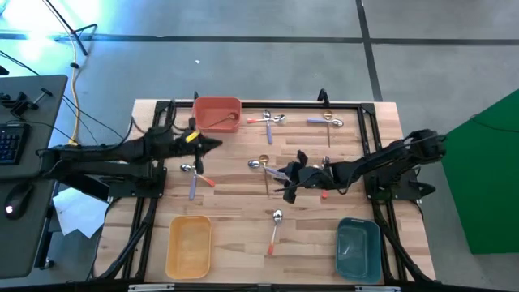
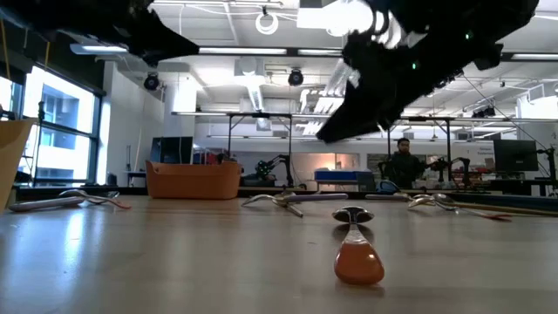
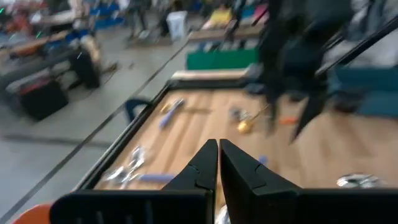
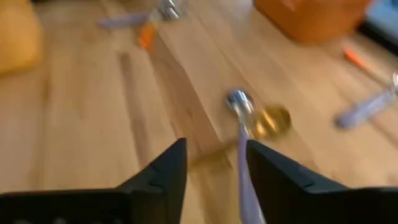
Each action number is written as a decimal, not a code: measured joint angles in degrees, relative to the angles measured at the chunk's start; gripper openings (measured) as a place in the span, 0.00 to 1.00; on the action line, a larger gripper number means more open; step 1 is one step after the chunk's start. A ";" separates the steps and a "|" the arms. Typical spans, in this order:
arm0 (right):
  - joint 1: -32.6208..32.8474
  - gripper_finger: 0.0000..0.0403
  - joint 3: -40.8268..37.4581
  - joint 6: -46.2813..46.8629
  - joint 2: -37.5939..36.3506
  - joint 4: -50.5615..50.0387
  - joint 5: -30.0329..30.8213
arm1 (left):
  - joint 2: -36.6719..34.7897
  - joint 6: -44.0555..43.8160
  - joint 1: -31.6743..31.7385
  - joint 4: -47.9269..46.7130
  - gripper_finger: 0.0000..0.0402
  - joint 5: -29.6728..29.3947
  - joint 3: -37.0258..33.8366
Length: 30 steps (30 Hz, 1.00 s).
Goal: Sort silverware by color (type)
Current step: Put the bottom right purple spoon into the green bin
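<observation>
Frame centre: right end effector, fingers parted, straddles a purple-handled silver spoon beside a gold spoon on the wooden desk. Left end effector clenched empty, upper left.

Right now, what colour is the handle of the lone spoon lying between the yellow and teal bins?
Orange-red handle on that spoon; clearest in the low view.

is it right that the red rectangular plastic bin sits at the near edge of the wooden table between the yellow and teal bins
Not quite. The red rectangular plastic bin sits at the far edge of the wooden table, not the near one. The high view shows this: only the yellow bin and the teal bin stand along the near edge.
</observation>
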 joint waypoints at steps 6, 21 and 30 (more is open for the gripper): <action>-0.90 0.50 0.00 5.68 3.66 -1.92 0.03 | -0.50 -0.95 -4.51 14.07 0.02 -0.13 -7.40; -4.44 0.39 -0.02 5.28 12.85 0.67 -0.64 | -0.52 -2.39 -5.20 18.32 0.02 -0.57 -10.20; -4.24 0.14 -0.02 2.41 13.47 3.39 -0.72 | -0.52 -3.02 -5.18 17.26 0.02 -0.57 -10.20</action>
